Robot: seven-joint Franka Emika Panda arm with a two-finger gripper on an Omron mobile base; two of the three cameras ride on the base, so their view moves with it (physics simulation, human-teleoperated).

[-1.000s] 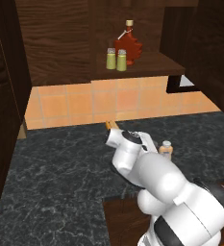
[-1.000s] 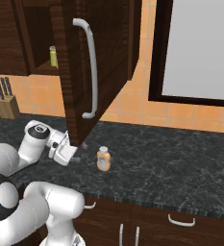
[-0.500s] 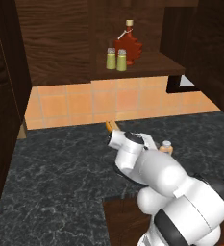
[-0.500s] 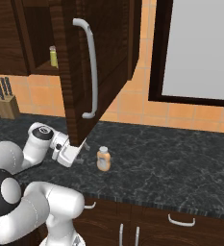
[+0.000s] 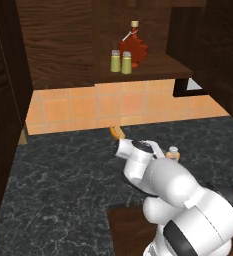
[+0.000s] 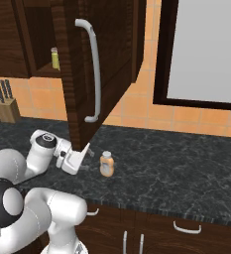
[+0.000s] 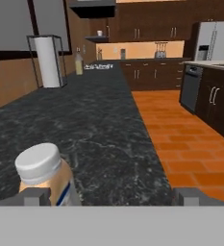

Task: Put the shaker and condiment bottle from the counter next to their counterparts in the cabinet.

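The peach-tan condiment bottle [image 6: 106, 164] with its pale cap stands upright on the black counter [image 6: 176, 168]. My gripper [image 6: 88, 158] is open and level with it, just to its left and apart from it. In the hand view the bottle [image 7: 45, 174] rises close in front of the left fingertip [image 7: 34, 196], off-centre in the wide gap of the gripper [image 7: 111, 196]. My arm half hides the bottle [image 5: 173, 153] in the left base view. On the cabinet shelf [image 5: 158, 67] two alike yellow-green shakers [image 5: 121, 61] stand side by side before the red maple-leaf bottle [image 5: 133, 47].
The open cabinet door with its long grey handle [image 6: 92, 74] hangs right above my hand. A knife block [image 6: 8, 106] stands at the counter's far left. Further along the counter are a paper towel roll [image 7: 48, 60] and a slim bottle [image 7: 79, 62]. The counter's front edge drops to orange floor [image 7: 190, 158].
My hand has slid along the counter toward the condiment bottle, closing part of the gap. The bottle and the things on the shelf have not moved.
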